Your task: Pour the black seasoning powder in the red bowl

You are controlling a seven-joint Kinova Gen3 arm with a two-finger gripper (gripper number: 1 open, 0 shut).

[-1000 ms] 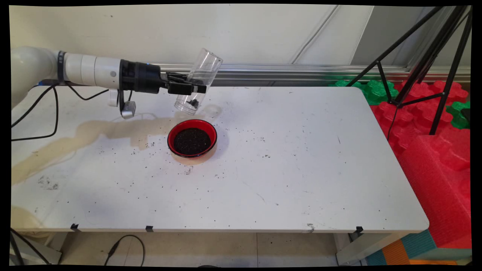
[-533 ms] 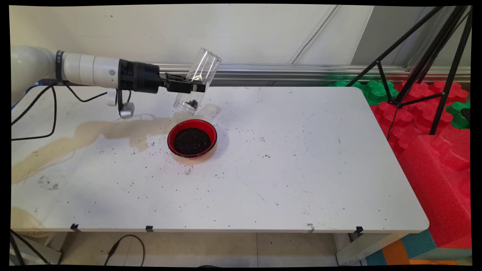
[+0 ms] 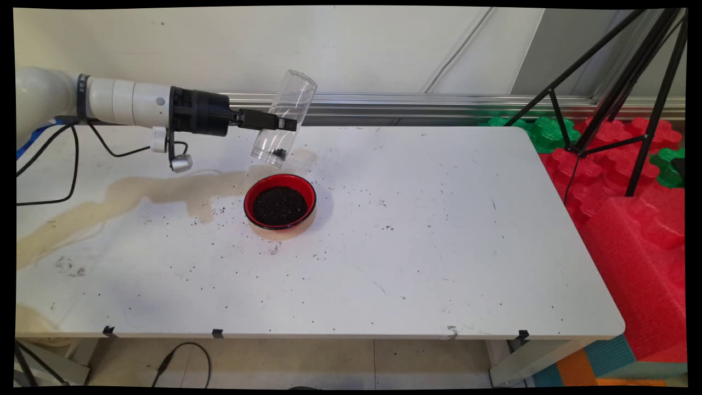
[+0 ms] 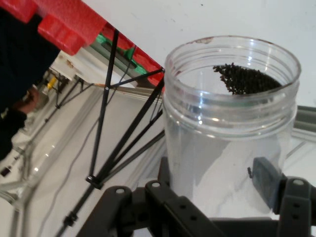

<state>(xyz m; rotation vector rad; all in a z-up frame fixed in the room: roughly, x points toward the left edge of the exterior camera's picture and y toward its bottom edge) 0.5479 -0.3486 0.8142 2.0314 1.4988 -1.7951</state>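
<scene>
We see the gripper closed on a clear plastic jar — its 2 fingers press the jar's wall from both sides. The jar is held in the air above the table's far edge, toward the far left corner, and it is tilted: in the main view its upper end leans to the right and its lower end points down to the left. A small amount of dark granules lies inside the jar at its lower end; in the hand view they sit just under the threaded rim.

Near the jar, but lower and closer to us, a red bowl stands on the table — it is filled with the same dark granules. Loose dark grains are scattered on the table around the bowl, and the arm's beige shadow runs from the bowl toward the left edge.
</scene>
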